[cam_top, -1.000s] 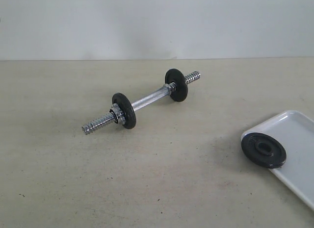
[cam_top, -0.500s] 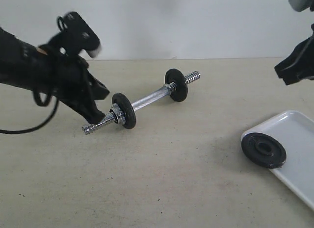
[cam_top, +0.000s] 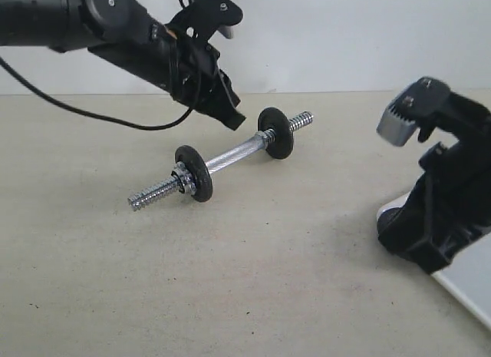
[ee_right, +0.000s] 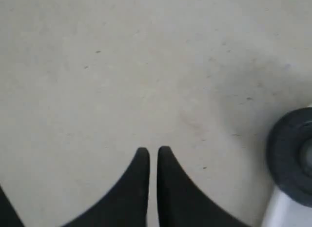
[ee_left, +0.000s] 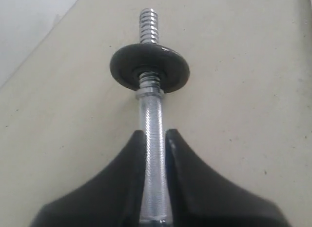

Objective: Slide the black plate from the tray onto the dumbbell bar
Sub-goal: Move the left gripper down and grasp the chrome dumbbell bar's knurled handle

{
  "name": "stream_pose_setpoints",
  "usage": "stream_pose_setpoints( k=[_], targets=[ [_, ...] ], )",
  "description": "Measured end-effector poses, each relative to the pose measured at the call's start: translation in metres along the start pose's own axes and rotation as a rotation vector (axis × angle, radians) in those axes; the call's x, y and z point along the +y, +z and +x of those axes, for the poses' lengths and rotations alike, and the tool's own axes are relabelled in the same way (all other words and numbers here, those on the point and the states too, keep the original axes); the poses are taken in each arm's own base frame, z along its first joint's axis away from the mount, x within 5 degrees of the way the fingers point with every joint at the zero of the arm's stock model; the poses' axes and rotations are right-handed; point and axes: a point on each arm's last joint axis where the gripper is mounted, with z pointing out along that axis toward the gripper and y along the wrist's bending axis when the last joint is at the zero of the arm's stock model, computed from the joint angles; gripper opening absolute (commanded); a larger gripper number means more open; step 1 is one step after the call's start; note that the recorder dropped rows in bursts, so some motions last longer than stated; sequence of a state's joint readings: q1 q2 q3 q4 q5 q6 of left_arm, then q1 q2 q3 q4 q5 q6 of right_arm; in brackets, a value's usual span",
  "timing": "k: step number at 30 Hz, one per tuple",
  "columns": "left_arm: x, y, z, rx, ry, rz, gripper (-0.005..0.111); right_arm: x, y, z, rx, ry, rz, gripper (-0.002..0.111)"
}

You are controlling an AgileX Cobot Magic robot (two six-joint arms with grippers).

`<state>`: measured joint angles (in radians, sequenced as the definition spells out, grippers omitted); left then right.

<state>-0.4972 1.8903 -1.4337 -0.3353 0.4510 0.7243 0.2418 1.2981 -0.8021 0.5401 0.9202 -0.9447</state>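
1. Both arms, absent from the bench [cam_top: 291, 288] a second ago, are now in shot. The left claw [ee_left: 155, 134] has swung from the bar's near threaded end to above the cross-hatched shaft, its jaws a little apart, with the dumbbell bar [cam_top: 230, 153] showing through the gap. From the side it appears to hover over the bar rather than clamp it.
2. The right claw [ee_right: 152, 151] has dropped in front of the tray [cam_top: 476, 292], jaws together and holding nothing, pointed at bare bench.
3. The black plate [ee_right: 292, 158] lies flat on the tray's near corner, just beside that claw. From across the room the arm hides it.
4. The pickup looks imminent but not begun. The left arm seems set to steady the bar.
5. The bar rests on its two small discs [cam_top: 194, 173], well apart from the tray. Both threaded ends stand free, though the chrome nut [cam_top: 182, 177] outboard of the near disc would probably stop the plate short.
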Motion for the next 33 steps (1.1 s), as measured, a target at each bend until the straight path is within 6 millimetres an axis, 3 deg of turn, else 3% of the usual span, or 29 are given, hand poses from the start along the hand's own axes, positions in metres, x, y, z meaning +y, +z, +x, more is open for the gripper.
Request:
stream_pose_setpoints(
  k=[3,5,9,16,33],
  targets=[
    [0.010,0.005,-0.012,0.042,0.037,-0.020,0.051,0.013,0.011,0.005,0.041,-0.015,-0.048,0.001],
    [0.015,0.012,-0.016,0.071,0.044,-0.033,0.057,0.019,0.016,0.007,0.054,-0.022,-0.061,0.001],
    [0.020,0.030,-0.017,0.127,0.017,-0.037,0.058,0.023,0.020,0.007,0.055,-0.022,-0.059,0.001],
    [0.021,0.062,0.000,0.237,0.007,-0.037,0.057,0.025,0.021,0.006,0.054,-0.016,-0.060,0.001],
    [0.012,0.111,0.035,0.337,-0.038,0.003,0.057,0.023,0.021,0.008,0.071,-0.035,-0.043,0.001]
  ],
)
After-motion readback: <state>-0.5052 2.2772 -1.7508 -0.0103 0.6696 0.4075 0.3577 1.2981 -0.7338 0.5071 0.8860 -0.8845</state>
